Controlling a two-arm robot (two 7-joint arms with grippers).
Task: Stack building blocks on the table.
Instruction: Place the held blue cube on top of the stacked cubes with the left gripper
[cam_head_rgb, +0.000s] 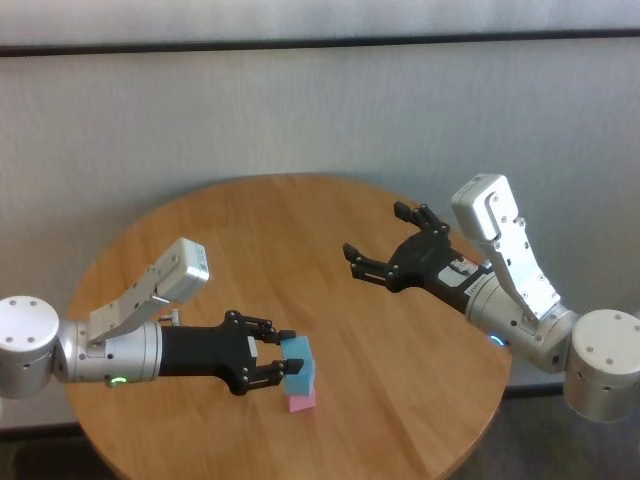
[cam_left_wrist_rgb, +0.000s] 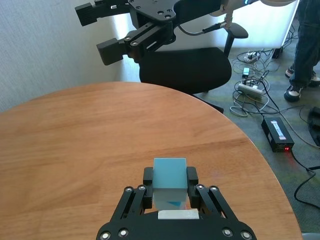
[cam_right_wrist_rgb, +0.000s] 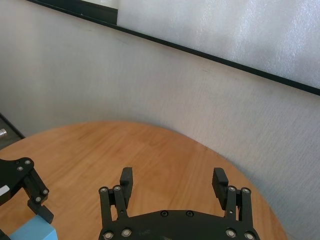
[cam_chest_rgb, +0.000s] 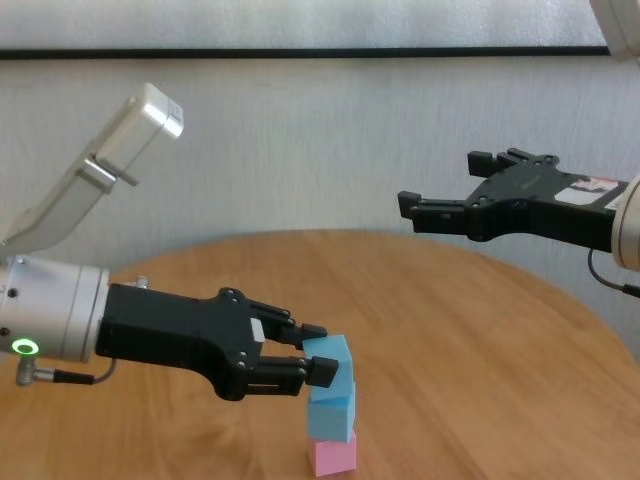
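Chest view shows a small stack of three building blocks on the round wooden desk (cam_chest_rgb: 480, 310), a little in front of its middle. At the bottom sits the pink block (cam_chest_rgb: 333, 455). On it rests a light blue block (cam_chest_rgb: 332, 415), and on top of that is a second light blue block (cam_chest_rgb: 334, 353), a little tilted and turned against the one below.

The left gripper (cam_chest_rgb: 318, 352) reaches in from the left side and is clenched around this top blue block, one finger on each side of it. In the left wrist view the same block (cam_left_wrist_rgb: 169, 173) stands between the two black fingers (cam_left_wrist_rgb: 148, 177), which press on its two opposite faces. I cannot tell from the pictures if the top block rests fully on the lower one or is only touching it.

In the head view the stack lies on the near middle part of the desk, with the pink block (cam_head_rgb: 302, 402) partly seen under the blue ones.

The right gripper (cam_chest_rgb: 440, 190) hangs in the air above the right part of the desk, well apart from the stack. It is released: the two fingers stand wide open and hold nothing, as the right wrist view also shows.
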